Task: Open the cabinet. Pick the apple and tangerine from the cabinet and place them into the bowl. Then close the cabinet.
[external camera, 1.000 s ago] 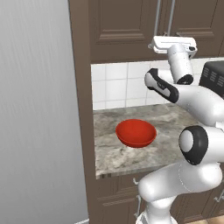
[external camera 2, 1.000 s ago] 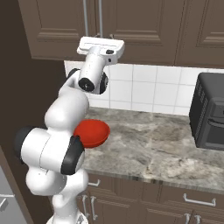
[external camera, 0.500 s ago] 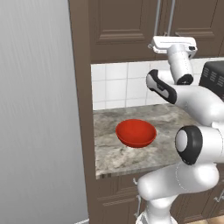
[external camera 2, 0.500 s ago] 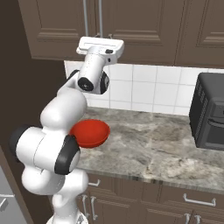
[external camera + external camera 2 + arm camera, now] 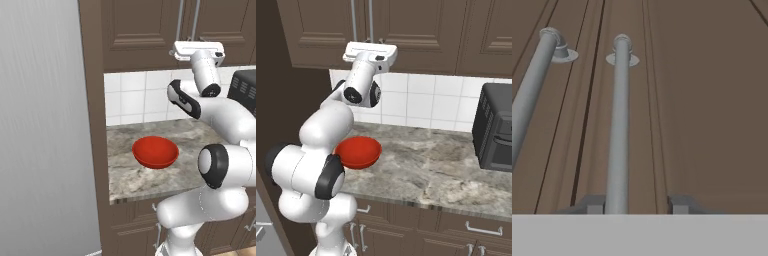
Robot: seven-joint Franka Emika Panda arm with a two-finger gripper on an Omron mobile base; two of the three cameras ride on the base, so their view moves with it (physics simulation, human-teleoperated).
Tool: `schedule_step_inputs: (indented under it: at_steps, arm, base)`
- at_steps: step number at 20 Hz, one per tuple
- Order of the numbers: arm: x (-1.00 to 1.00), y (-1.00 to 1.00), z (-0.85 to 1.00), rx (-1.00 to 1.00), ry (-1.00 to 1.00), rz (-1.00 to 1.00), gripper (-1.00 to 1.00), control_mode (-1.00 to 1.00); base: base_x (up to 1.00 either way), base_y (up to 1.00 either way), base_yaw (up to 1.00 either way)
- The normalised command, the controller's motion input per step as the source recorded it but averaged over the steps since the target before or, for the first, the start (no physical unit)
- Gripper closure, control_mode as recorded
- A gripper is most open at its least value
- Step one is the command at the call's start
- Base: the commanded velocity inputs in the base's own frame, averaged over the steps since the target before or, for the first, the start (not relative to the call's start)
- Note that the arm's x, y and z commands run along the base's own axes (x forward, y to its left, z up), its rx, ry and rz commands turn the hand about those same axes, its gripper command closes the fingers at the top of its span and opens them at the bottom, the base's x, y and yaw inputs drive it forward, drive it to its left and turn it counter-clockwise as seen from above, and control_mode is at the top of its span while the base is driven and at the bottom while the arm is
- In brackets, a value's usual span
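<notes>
The jaws of the two-finger gripper [image 5: 638,204] stand apart, one grey fingertip [image 5: 592,204] touching the left side of a long silver bar handle [image 5: 618,125] while the other tip sits off to its right with a gap, so nothing is clamped. That handle belongs to the right door of the dark brown wooden wall cabinet [image 5: 145,30], both doors shut. A second silver bar [image 5: 532,85] runs just to the left. Well below, the wide glossy red bowl [image 5: 155,152] rests on the grey marbled counter [image 5: 426,170], with a black oven [image 5: 495,127] at far right.
</notes>
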Motion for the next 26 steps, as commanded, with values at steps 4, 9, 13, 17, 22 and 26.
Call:
schedule_step_inputs:
  at_steps: [4,9,13,17,22,26]
  arm:
    - [-0.11,0.00,0.01,0.00,0.00,0.00,1.00,-1.00]
    - [-0.24,0.00,0.10,0.00,0.00,0.03,1.00,-1.00]
    - [-0.43,-0.05,0.15,0.01,0.02,0.04,1.00,-1.00]
    - [-0.61,-0.37,0.22,0.07,0.00,0.01,1.00,-1.00]
    - [-0.58,-0.73,0.32,0.15,0.00,0.02,1.00,-1.00]
    - [-0.49,-0.90,0.33,0.20,0.00,0.03,1.00,-1.00]
  base:
    - [0.00,0.00,0.00]
    - [0.00,0.00,0.00]
    - [0.00,0.00,0.00]
    - [0.00,0.00,0.00]
    - [0.00,0.00,0.00]
    - [0.00,0.00,0.00]
